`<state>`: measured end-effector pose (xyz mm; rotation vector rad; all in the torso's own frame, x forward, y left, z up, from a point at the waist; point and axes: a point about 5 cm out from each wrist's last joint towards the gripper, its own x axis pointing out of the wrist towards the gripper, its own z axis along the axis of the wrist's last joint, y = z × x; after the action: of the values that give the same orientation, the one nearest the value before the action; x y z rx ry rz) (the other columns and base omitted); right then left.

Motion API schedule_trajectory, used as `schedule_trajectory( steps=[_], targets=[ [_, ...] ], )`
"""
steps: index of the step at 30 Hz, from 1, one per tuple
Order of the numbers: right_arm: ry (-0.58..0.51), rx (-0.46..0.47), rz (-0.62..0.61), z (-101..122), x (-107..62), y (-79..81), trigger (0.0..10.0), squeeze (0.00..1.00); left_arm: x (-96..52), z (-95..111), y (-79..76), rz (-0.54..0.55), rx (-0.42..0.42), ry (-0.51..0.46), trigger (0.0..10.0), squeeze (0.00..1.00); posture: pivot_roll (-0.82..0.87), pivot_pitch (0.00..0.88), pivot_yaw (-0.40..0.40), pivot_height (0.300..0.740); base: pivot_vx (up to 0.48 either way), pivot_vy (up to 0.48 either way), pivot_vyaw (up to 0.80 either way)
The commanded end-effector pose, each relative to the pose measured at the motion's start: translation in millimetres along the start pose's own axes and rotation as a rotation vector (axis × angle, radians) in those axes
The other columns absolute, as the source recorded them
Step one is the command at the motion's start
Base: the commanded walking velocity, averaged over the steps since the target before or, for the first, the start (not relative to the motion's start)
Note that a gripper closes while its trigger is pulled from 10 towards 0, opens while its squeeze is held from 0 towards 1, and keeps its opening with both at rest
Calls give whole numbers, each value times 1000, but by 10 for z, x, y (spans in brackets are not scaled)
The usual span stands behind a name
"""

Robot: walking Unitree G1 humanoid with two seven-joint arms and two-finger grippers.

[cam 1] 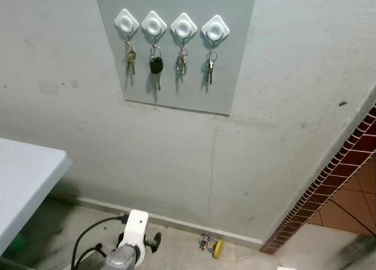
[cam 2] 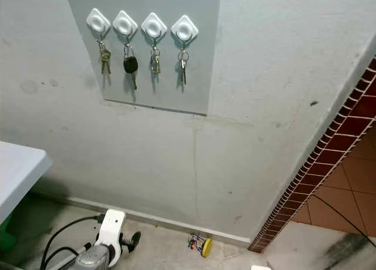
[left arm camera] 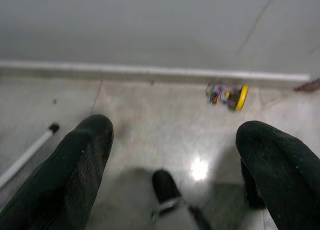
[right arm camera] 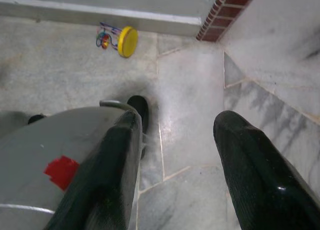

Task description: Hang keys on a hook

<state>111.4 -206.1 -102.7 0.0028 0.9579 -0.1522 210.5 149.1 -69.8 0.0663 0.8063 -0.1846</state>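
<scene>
A grey panel [cam 1: 194,88] on the wall carries a row of white diamond-shaped hooks. Each hook holds keys: a brass bunch [cam 1: 130,57] on the leftmost hook [cam 1: 126,21], a black-headed car key [cam 1: 155,65], a silver bunch [cam 1: 182,63], and a single key on a ring [cam 1: 210,67] under the rightmost hook [cam 1: 215,28]. My left arm [cam 1: 130,246] hangs low at the bottom edge. The left gripper [left arm camera: 175,160] is open over the floor, holding nothing. The right gripper [right arm camera: 175,155] is also open and empty, above the floor tiles.
A white table corner [cam 1: 29,176] juts in at the left. A small yellow-wheeled toy [cam 1: 211,245] lies on the floor by the skirting board. Black cables [cam 1: 88,240] loop beside my arm. A brick-edged wall [cam 1: 329,182] runs diagonally at the right.
</scene>
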Motion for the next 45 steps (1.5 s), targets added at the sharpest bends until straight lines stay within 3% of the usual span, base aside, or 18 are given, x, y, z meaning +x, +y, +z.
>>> schedule_trajectory(
  steps=[1,8,29,45],
  targets=[
    [33,16,11,-69,-15,36,10000,0,-32,-92,83,24,16,38,10000,0,-66,3,39,740,0,0,0],
    [40,15,15,-74,-14,32,10000,0,-52,-142,111,32,2,46,10000,0,-59,0,33,740,0,0,0],
    [53,-6,32,-74,-10,32,10000,0,-38,-85,119,45,-21,22,10000,0,-41,0,15,740,0,-361,0],
    [64,-8,30,-68,-3,36,10000,0,-41,-89,129,57,-59,18,10000,0,-33,0,8,740,0,0,0]
  ],
)
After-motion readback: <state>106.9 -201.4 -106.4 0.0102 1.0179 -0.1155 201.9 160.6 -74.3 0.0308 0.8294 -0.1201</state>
